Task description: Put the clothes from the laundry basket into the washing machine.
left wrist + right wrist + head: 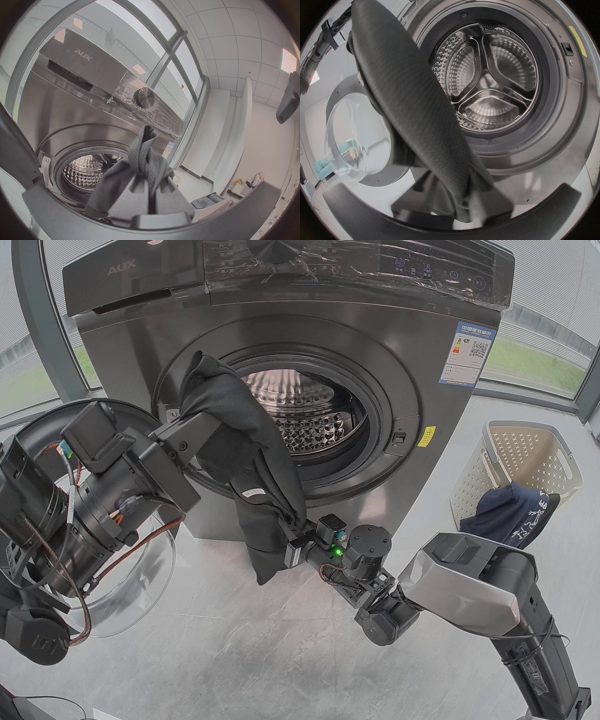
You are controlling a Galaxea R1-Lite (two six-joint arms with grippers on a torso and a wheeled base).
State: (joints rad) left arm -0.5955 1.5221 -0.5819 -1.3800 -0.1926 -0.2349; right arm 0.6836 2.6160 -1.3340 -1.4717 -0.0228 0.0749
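Left tool: the left tool (211, 422) is clenched on the upper end of the black garment (250, 452), high in front of the opening of the washing machine (400, 365). In the left wrist view the cloth stands up in a bunch between its fingers (168, 195).
Right tool: the right tool (291, 547) grasps the lower part of the same cloth, below the rim of the opening.
Garment place: it hangs between the two tools across the left half of the opening, outside the drum (300, 409). A loose tail drops under the right tool toward the floor (250, 646).
Basket: the laundry basket (531, 452) stands well apart on the right, with a dark blue garment (509, 515) over its rim.
Door: the door (125, 590) is open to the left, near the left arm.
Risk, tail: the loose tail probably remains outside if only the upper end goes in; then it can lie over the rim or slide back out.
Risk, release: if one tool opens before the cloth is deep in the drum, the weight of the hanging part can pull all of it to the floor.
Risk, pulling: the two tools may stretch the cloth if they move apart.
Risk, collision: the left arm is close to the door and can touch it when it pushes forward.
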